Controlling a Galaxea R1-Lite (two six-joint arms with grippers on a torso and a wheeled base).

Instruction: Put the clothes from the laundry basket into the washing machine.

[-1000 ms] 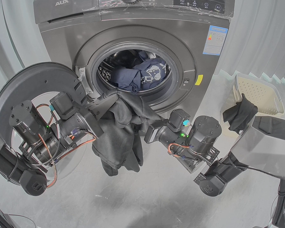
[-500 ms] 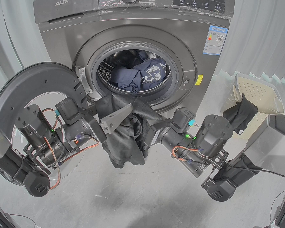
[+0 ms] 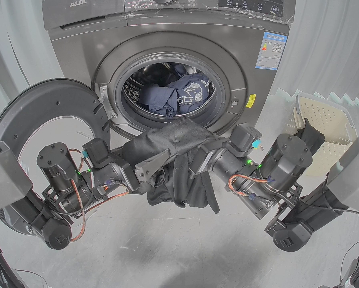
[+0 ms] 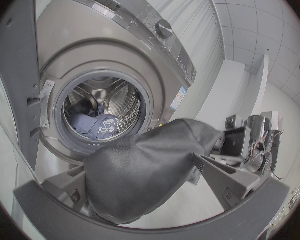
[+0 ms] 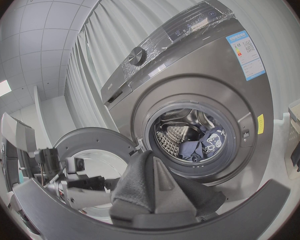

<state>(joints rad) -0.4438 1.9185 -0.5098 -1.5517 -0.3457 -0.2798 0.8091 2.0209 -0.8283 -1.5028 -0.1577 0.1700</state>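
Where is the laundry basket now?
In the head view, the laundry basket stands at the robot's right, beside the washing machine, with a dark garment over its rim.

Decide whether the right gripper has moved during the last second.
Yes. The right gripper, shut on the black garment, has shifted to the robot's right and up the head view, nearer the yellow sticker on the washing machine.

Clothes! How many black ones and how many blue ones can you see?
Black: 2, the carried garment in front of the washing machine and the hanging garment on the rim of the laundry basket.
Navy blue: 1, the navy heap in the drum; its separate pieces cannot be told apart.
Total: 3
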